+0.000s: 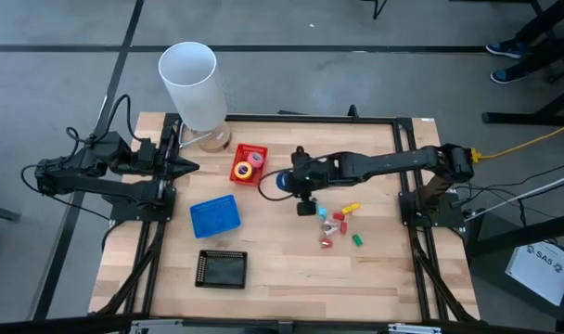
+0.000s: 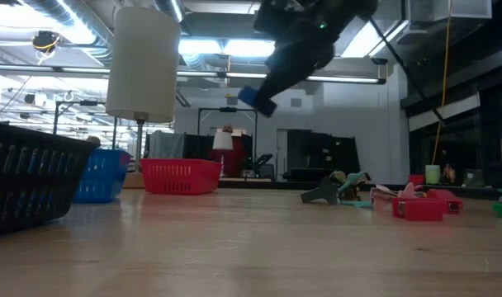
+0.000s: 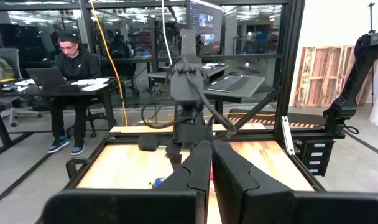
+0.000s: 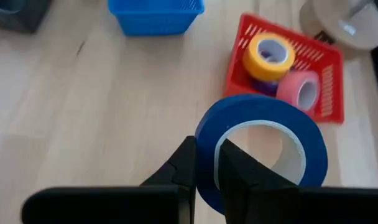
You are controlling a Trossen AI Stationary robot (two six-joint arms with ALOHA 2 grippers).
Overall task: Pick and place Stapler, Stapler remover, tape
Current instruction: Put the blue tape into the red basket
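Observation:
My right gripper [image 4: 207,167] is shut on a blue tape roll [image 4: 263,149], which hangs in the air beside the red basket [image 1: 260,153] in the high view and well above the table in the low view [image 2: 258,101]. In the red basket [image 4: 329,81] lie a yellow roll [image 4: 268,56] and a pink roll [image 4: 299,90]. Small red, yellow and green pieces [image 1: 338,223] lie on the table toward the right of the gripper. My left gripper [image 1: 187,167] waits shut at the table's left edge; its fingers [image 3: 195,171] are together. My right gripper pinches the blue roll's wall [image 4: 207,134] with one finger [image 4: 239,168] inside the ring and the other finger [image 4: 186,168] outside. It comes slanting down from the table's right side. The roll is lifted clear of the table and sits tilted in the hold.
A blue basket [image 1: 214,215] and a black basket [image 1: 222,269] sit left of centre. A tall white cylinder [image 1: 191,79] stands on a round base at the far left corner. In the low view, a dark tool [image 2: 321,194] and a red piece [image 2: 420,206] lie on the right.

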